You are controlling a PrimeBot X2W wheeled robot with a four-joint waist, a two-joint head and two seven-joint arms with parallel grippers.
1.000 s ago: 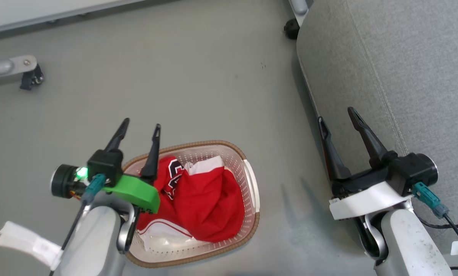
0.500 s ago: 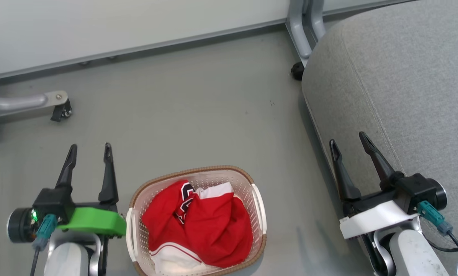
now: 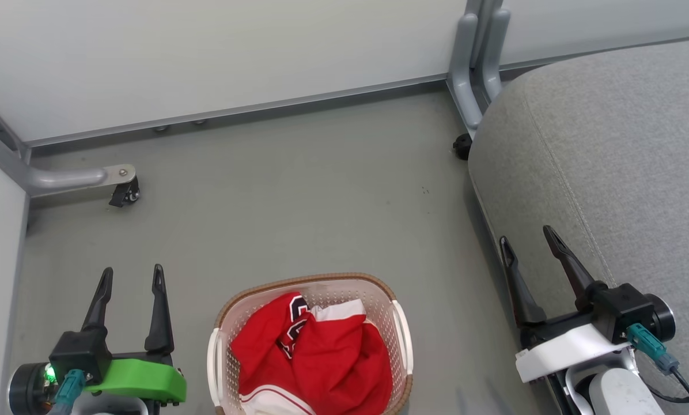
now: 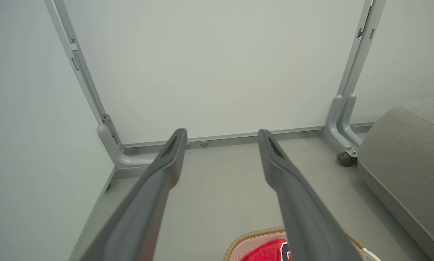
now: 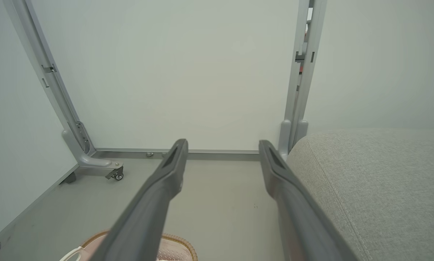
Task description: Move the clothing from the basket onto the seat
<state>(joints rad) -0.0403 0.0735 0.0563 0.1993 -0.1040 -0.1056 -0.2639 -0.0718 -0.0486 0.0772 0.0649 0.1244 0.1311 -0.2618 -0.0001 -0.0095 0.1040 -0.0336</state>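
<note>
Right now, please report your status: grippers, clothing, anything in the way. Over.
Left gripper open, empty, left of the basket. Right gripper open, empty, at the seat edge. Clothing lies in the basket. No obstacle seen between basket and seat.

Smooth red cloth with a faint sheen made up the clothing (image 3: 333, 363), heaped in the basket (image 3: 344, 293) of perforated cream plastic with a brown woven-look rim. The seat (image 3: 609, 161) wore coarse, matt grey fabric with stitched seams. The floor (image 3: 298, 202) looked smooth and matt, the partition leg (image 3: 68, 180) satin grey metal.
</note>
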